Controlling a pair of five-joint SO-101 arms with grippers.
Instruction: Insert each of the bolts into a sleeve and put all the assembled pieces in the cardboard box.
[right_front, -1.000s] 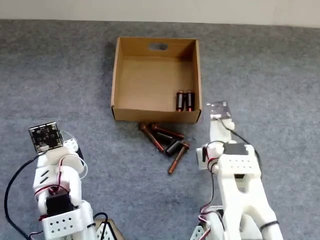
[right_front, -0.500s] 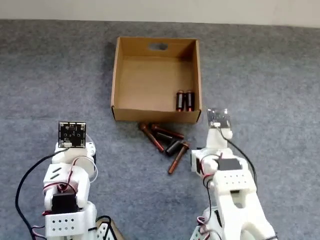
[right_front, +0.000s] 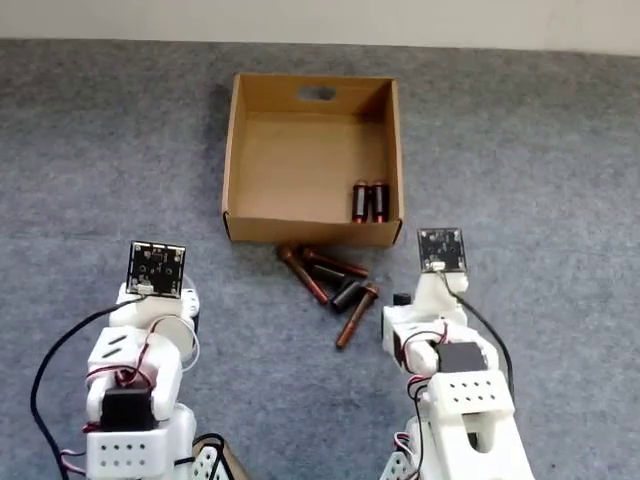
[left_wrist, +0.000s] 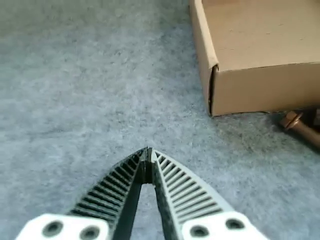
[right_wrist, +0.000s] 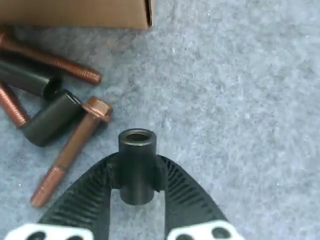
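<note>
Sleeve (right_wrist: 136, 150), black cylindrical metal: judged rigid, smooth, slip-prone; right gripper (right_wrist: 136, 162) pinches its mid-body, bore clear. Left gripper (left_wrist: 148, 152) pressed together, empty.

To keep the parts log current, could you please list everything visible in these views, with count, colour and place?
cardboard box: one, brown, open top, on the carpet ahead of both arms.
assembled pieces: two, copper and black, side by side in the box's near right corner.
loose bolts: three, copper, on the carpet just outside the box's near wall.
loose sleeves: two, black, lying among the bolts.
held sleeve: one, black, in the right gripper.
carpet: one, grey, covering the table.
left gripper: one, black fingers, shut and empty, over carpet near the box's near left corner.
right gripper: one, black fingers, shut on the held sleeve, beside the loose bolts.
</note>
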